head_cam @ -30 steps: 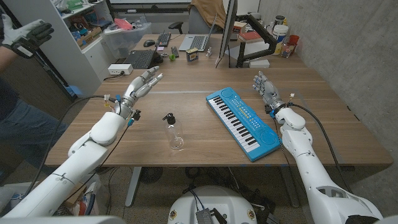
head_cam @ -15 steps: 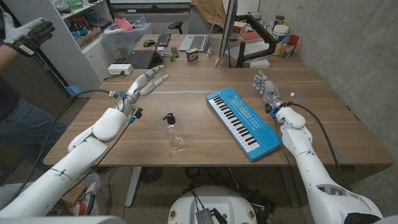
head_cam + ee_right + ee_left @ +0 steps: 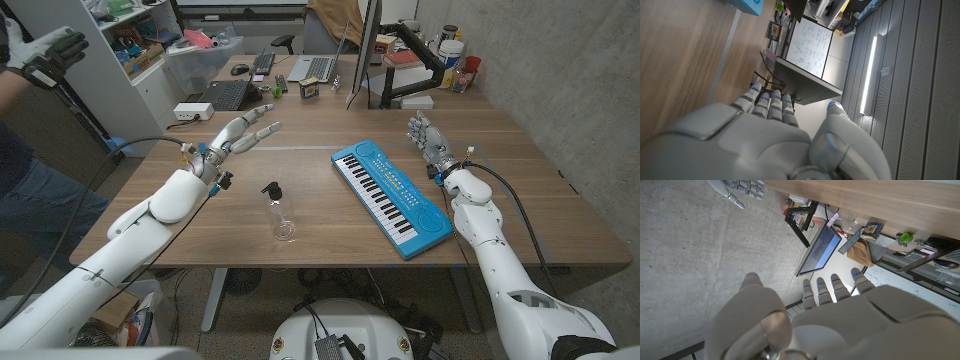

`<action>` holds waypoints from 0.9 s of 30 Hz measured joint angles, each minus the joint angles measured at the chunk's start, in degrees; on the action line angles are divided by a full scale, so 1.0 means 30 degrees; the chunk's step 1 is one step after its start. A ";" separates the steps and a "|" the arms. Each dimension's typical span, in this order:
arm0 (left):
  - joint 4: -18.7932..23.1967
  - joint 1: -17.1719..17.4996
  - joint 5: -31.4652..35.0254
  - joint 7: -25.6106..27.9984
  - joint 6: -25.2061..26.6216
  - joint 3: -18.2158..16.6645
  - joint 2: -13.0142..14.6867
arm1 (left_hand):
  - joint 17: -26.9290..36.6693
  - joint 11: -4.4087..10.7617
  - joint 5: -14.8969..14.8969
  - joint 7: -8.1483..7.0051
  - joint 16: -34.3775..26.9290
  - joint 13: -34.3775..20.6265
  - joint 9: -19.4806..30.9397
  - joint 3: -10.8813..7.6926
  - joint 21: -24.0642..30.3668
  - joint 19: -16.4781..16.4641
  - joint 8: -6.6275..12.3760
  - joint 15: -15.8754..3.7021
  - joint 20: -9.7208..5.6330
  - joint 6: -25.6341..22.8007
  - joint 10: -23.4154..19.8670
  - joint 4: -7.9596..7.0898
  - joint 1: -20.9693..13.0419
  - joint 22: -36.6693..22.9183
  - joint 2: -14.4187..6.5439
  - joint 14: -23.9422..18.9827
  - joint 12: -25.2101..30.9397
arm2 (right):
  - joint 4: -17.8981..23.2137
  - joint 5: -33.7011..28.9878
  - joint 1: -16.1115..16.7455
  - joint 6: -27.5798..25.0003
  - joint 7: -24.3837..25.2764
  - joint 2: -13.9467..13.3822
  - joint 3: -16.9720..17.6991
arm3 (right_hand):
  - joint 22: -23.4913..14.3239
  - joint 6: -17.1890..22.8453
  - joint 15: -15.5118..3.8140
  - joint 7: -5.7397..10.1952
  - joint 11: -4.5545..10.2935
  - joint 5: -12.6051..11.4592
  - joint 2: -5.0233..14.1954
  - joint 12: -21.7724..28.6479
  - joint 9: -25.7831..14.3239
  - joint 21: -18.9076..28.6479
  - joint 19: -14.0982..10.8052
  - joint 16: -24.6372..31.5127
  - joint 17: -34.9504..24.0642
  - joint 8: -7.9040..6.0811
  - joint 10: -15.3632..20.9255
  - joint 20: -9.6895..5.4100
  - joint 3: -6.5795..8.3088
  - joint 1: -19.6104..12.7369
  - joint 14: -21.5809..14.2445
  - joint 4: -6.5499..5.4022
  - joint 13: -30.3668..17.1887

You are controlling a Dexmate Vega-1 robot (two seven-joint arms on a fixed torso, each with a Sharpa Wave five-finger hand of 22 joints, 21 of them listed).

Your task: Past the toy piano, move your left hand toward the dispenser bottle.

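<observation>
A clear dispenser bottle [image 3: 279,212] with a black pump top stands on the wooden table [image 3: 300,170] near its front middle. The blue toy piano [image 3: 390,196] lies slantwise to the bottle's right. My left hand [image 3: 241,134] hovers above the table behind and left of the bottle, fingers spread and pointing toward the table's far middle, holding nothing. The left wrist view shows its back [image 3: 830,320] with fingers stretched out. My right hand [image 3: 427,145] stands open just behind the piano's right end, and the right wrist view shows its back [image 3: 765,135].
A monitor [image 3: 365,50] on a stand, a laptop [image 3: 228,94], a keyboard [image 3: 263,64] and small items crowd the table's far edge. A power strip [image 3: 192,111] sits at the far left. A person's gloved hand [image 3: 45,55] shows at the left edge.
My left hand has drifted right and slightly away, toward the table's middle. The bottle, the piano and my right hand have stayed put.
</observation>
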State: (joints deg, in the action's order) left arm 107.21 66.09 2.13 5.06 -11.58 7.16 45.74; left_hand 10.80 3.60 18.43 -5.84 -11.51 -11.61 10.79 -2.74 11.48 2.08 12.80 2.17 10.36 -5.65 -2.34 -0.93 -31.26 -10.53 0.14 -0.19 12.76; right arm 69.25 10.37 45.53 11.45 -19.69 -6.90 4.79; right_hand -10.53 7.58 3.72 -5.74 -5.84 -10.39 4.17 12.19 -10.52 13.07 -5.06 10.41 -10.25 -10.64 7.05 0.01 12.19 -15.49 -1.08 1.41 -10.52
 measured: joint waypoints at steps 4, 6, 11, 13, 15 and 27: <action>0.0352 0.0148 0.0247 -0.0108 0.0156 0.0002 0.0250 | 0.0000 -0.0001 0.0001 0.0000 0.0000 0.0000 0.0000 0.0052 0.0000 0.0000 0.0000 0.0000 -0.0001 0.0001 0.0001 0.0051 -0.0076 0.0001 -0.0076 0.0000 0.0000 | -0.0066 0.0005 -0.0060 0.0038 -0.0060 0.0000 0.0006 | 0.0000 0.0000 0.0024 0.0000 0.0000 0.0000 0.0000 0.0000 0.0000 0.0000 0.0000 0.0000 0.0000 0.0000 0.0000 0.0000 0.0000 0.0000 -0.0025 0.0000 0.0000; 0.0565 0.0293 0.0382 -0.0150 0.0234 -0.0040 0.0400 | -0.0001 -0.0001 0.0001 0.0000 0.0000 0.0001 0.0000 0.0052 0.0000 0.0000 0.0000 0.0000 -0.0001 0.0000 0.0001 0.0050 -0.0076 0.0001 -0.0076 0.0000 0.0000 | -0.0083 0.0007 -0.0081 0.0048 -0.0087 0.0000 0.0009 | 0.0000 0.0000 0.0023 0.0000 0.0000 0.0000 0.0000 0.0000 0.0000 0.0000 0.0000 0.0000 0.0000 0.0000 0.0000 0.0000 0.0000 0.0000 -0.0024 0.0000 0.0000; 0.1097 0.0734 0.0756 -0.0227 0.0495 -0.0327 0.0693 | -0.0001 -0.0003 0.0002 0.0000 0.0000 0.0001 0.0000 0.0052 0.0000 0.0001 0.0000 0.0000 -0.0001 0.0001 0.0002 0.0050 -0.0075 0.0001 -0.0075 0.0000 0.0000 | -0.0104 0.0007 -0.0126 0.0057 -0.0122 0.0000 0.0007 | 0.0001 0.0000 0.0022 0.0000 0.0000 0.0000 0.0000 0.0000 0.0000 0.0000 0.0000 0.0000 0.0000 0.0000 0.0000 0.0000 0.0000 0.0000 -0.0023 -0.0001 0.0000; 0.1269 0.0910 0.0756 -0.0227 0.0495 -0.0450 0.0781 | -0.0002 -0.0002 -0.0072 0.0000 0.0000 0.0001 0.0000 0.0052 0.0000 0.0001 0.0000 0.0000 -0.0002 0.0001 0.0003 0.0050 -0.0076 0.0002 -0.0075 0.0000 0.0000 | -0.0104 0.0007 -0.0126 0.0057 -0.0131 0.0000 0.0007 | 0.0001 0.0000 0.0022 0.0000 0.0000 0.0000 0.0000 0.0000 0.0000 0.0000 0.0000 0.0000 0.0000 0.0000 0.0000 0.0000 -0.0004 0.0000 -0.0022 0.0004 0.0000; 0.1520 0.1163 0.0970 -0.0237 0.0666 -0.0623 0.0881 | -0.0003 -0.0002 -0.0071 0.0000 0.0000 0.0002 0.0000 0.0052 0.0000 0.0001 0.0000 0.0000 -0.0002 0.0001 0.0003 0.0049 -0.0076 0.0001 -0.0076 0.0000 0.0000 | -0.0103 -0.0004 -0.0134 0.0058 -0.0157 0.0002 -0.0016 | 0.0001 0.0000 0.0021 0.0000 -0.0001 0.0000 0.0000 0.0000 0.0000 0.0000 0.0000 0.0000 0.0000 0.0000 0.0000 -0.0001 -0.0055 0.0000 -0.0021 0.0054 0.0000; 0.2659 0.2282 0.1378 -0.0278 0.0936 -0.1459 0.1268 | -0.0003 -0.0004 -0.0067 0.0000 0.0000 0.0003 -0.0001 0.0051 0.0000 -0.0104 0.0000 0.0000 0.0102 0.0002 0.0004 0.0048 -0.0250 0.0002 -0.0052 0.0000 0.0000 | -0.0019 -0.0083 -0.0146 0.0058 -0.0244 0.0008 -0.0092 | 0.0002 0.0000 0.0020 0.0000 0.0000 0.0000 0.0078 0.0000 0.0000 0.0000 0.0001 0.0000 0.0000 0.0000 0.0000 -0.0001 -0.0054 0.0078 -0.0020 0.0054 0.0000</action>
State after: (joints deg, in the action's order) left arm 115.18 72.94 6.27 4.23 -8.78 2.78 49.54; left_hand 10.79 3.59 18.22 -5.84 -11.50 -11.60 10.79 -2.59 11.48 1.77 12.80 2.17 10.66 -5.64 -2.32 -0.78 -32.01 -10.53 -0.02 -0.19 12.76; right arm 69.20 10.12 45.09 11.62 -20.42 -6.88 4.52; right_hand -10.52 7.58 3.78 -5.74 -5.84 -10.39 4.40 12.19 -10.52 13.07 -5.06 10.41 -10.24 -10.64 7.05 0.01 12.03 -15.26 -1.14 1.58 -10.52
